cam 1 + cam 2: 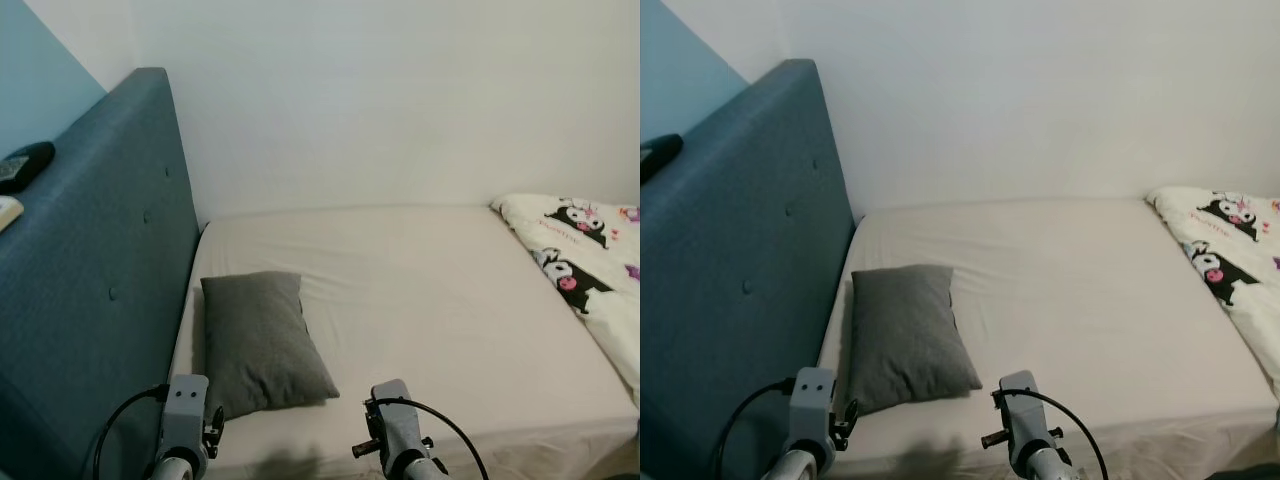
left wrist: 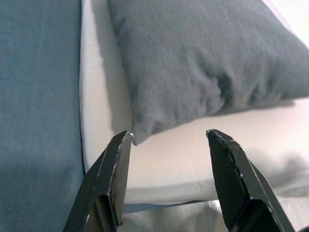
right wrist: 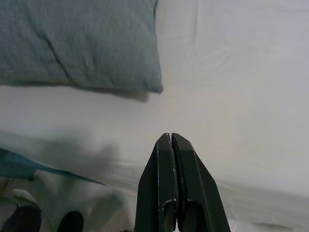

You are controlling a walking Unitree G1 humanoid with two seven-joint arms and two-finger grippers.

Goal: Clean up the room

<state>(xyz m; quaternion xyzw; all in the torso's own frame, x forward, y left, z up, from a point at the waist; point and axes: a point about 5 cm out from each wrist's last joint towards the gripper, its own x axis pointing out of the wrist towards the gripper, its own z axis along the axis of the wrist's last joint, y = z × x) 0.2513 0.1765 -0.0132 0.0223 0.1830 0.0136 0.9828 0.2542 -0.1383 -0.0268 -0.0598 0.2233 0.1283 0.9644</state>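
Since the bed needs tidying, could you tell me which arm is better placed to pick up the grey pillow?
Probably the left: the left gripper is open, facing the grey pillow's near corner. The right gripper is shut, beside it.

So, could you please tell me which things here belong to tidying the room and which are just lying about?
Likely part of the job:
- grey pillow, flat on the bed by the headboard
- patterned blanket, bunched at the bed's far end
- left claw, open, near the pillow's corner
- right claw, shut, over the sheet

Just lying about:
- dark object on the headboard top
- wall
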